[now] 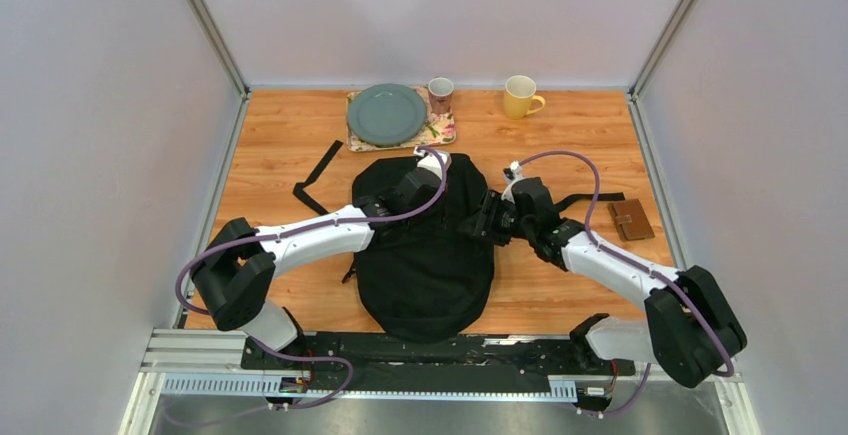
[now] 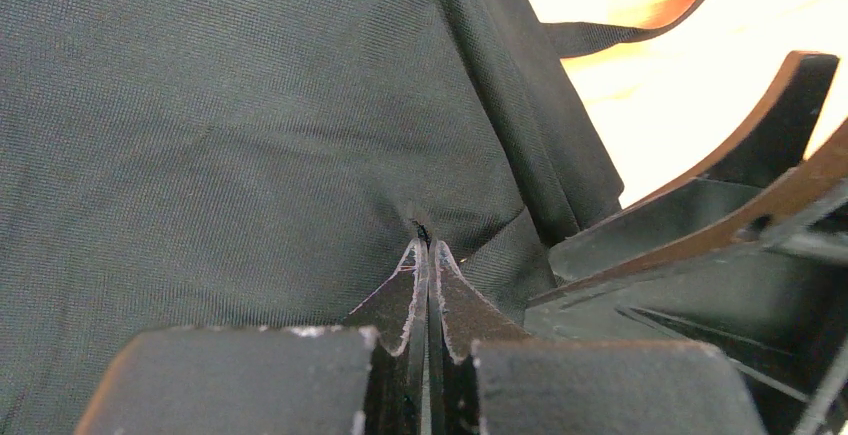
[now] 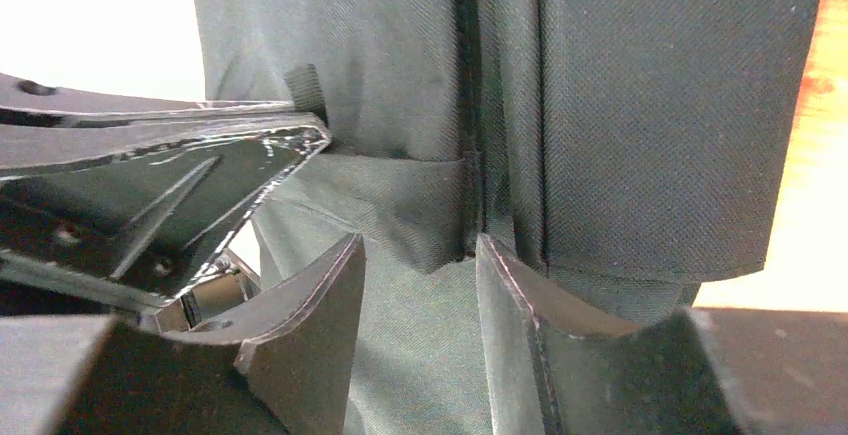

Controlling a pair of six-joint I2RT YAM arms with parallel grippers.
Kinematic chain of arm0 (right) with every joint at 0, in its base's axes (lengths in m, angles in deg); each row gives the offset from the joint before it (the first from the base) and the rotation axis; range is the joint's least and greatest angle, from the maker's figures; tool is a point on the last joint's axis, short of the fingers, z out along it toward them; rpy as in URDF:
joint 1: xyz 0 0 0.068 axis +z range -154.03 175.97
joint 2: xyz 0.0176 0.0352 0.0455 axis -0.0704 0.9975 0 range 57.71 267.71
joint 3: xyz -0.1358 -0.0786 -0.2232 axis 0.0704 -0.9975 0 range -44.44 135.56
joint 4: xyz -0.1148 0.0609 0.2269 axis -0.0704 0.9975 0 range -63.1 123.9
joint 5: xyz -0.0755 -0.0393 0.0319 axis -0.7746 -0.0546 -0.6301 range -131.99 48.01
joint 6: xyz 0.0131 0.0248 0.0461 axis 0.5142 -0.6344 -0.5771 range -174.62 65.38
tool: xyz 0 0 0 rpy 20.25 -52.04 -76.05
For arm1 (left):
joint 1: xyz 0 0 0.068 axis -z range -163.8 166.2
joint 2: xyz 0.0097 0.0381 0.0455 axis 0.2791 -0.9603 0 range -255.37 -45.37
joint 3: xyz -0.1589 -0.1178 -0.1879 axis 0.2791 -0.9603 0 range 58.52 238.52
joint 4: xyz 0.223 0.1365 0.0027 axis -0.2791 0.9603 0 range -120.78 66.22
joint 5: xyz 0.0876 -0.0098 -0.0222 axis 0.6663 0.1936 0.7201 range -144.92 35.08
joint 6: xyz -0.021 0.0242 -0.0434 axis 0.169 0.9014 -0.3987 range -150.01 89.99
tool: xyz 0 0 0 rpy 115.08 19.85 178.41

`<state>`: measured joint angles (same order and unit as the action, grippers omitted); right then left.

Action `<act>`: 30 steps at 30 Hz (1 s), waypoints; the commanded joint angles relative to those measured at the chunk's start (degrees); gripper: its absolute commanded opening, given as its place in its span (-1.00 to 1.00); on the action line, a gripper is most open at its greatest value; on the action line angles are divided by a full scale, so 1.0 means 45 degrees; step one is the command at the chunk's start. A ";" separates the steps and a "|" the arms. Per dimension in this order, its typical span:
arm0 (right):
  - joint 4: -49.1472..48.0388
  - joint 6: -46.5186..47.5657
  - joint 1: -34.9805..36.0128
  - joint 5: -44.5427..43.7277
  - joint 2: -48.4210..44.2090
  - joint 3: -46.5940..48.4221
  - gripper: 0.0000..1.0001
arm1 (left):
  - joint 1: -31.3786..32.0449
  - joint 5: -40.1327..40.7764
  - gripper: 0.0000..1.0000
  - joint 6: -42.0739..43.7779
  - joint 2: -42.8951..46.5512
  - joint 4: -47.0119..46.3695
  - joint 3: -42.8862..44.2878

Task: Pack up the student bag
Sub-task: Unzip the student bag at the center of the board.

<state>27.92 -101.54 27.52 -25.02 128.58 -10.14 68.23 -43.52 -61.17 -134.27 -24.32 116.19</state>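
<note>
The left gripper is clenched on a pinch of black cloth, the weave puckering into its closed tips. It grasps the upper part of the student bag. The right gripper has its jaws apart, straddling a stitched seam without biting it, and the two tools sit just beside each other on the bag's upper right edge. The bag lies flat in the middle of the table, one strap trailing out to the left. The brown wallet is on the wood to the right, and a plate and a yellow mug are along the far edge. The step in hand looks like getting the bag open. No opening shows yet, so packing has barely begun. The next move probably calls for the right jaws to close on the seam or a zip pull while the left holds the cloth taut. Only the wrist views show the pinch and the gap. Only the overhead view shows the wallet and how the bag lies.
</note>
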 commanded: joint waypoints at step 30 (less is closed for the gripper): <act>-0.1104 -0.0355 -0.0956 0.0057 0.0188 -0.0650 -1.00 | -0.0720 0.1626 -1.00 0.2490 0.2352 0.1612 -0.1620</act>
<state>24.29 -102.52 24.63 -20.58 130.64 -11.82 67.64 -40.81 -53.32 -129.53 -21.24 113.08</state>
